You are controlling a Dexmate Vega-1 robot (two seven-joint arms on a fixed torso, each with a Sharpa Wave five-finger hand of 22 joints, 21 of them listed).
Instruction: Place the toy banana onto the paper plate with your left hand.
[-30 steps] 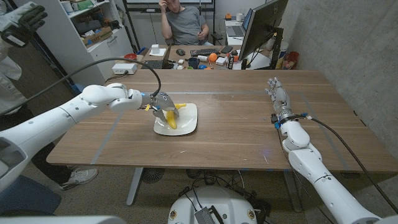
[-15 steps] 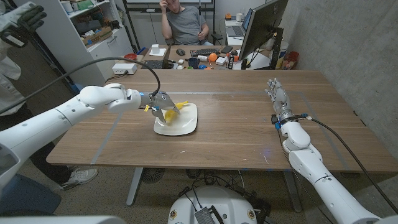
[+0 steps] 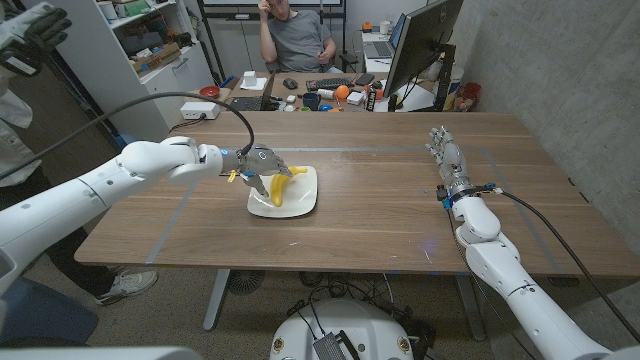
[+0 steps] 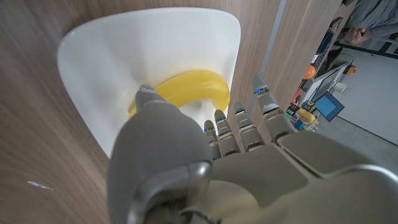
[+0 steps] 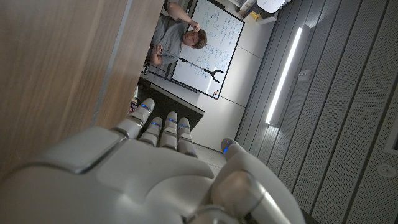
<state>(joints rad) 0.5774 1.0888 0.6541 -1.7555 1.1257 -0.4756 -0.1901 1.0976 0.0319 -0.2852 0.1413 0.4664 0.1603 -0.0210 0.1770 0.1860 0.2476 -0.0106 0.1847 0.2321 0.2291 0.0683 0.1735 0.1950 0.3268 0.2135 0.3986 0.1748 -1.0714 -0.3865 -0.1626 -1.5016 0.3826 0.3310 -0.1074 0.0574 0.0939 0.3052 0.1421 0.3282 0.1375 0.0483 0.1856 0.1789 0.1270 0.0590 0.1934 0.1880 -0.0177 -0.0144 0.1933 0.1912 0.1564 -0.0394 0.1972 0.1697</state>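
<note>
The yellow toy banana [image 3: 282,192] lies on the white paper plate [image 3: 306,202] at the table's middle left. My left hand [image 3: 259,164] hovers over the plate's left edge, fingers spread and holding nothing. In the left wrist view the curved banana [image 4: 193,84] rests in the plate [image 4: 124,50] just past the outstretched fingers of the left hand [image 4: 205,162], with the thumb tip close to it. My right hand [image 3: 446,156] is held edgewise above the table's right, fingers straight and empty. Those fingers also show in the right wrist view [image 5: 155,168].
A black cable [image 3: 190,98] arcs over my left arm. A monitor [image 3: 425,45] stands past the table's far right corner. A person [image 3: 295,35] sits at a cluttered desk behind the table. Shelving [image 3: 150,45] stands at the back left.
My left hand has let go of the banana, which now lies on the plate, and has drawn back slightly to the left. The right arm is unchanged.
</note>
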